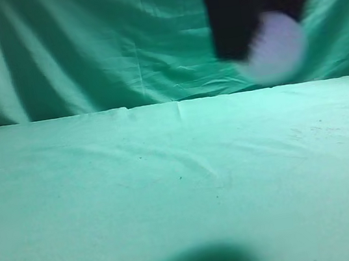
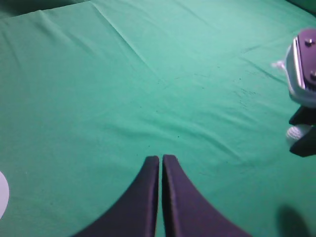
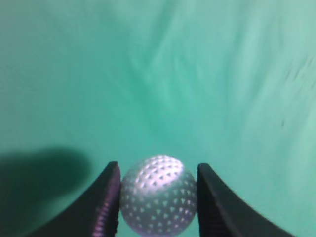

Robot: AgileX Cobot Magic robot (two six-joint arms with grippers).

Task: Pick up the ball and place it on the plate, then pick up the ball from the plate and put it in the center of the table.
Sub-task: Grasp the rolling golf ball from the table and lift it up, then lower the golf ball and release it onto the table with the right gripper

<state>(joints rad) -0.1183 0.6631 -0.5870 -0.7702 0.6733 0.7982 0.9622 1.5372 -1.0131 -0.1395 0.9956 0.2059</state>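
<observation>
You have one ball [image 3: 158,195] in sight — dimpled and white — and two grippers: the right gripper [image 3: 158,197], and the left gripper [image 2: 161,165] off to the ball's side. One green table [image 1: 103,180] lies under the ball.

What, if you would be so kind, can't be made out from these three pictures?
- Plate: left wrist view shows only a white sliver, cut off by the left edge; absent elsewhere.
- Ball: sharp in the right wrist view, its bottom cut by the lower edge; in the exterior view just a pale blur.
- Right gripper: exterior view smears it dark.
- Table: ball's height above it unclear.
</observation>
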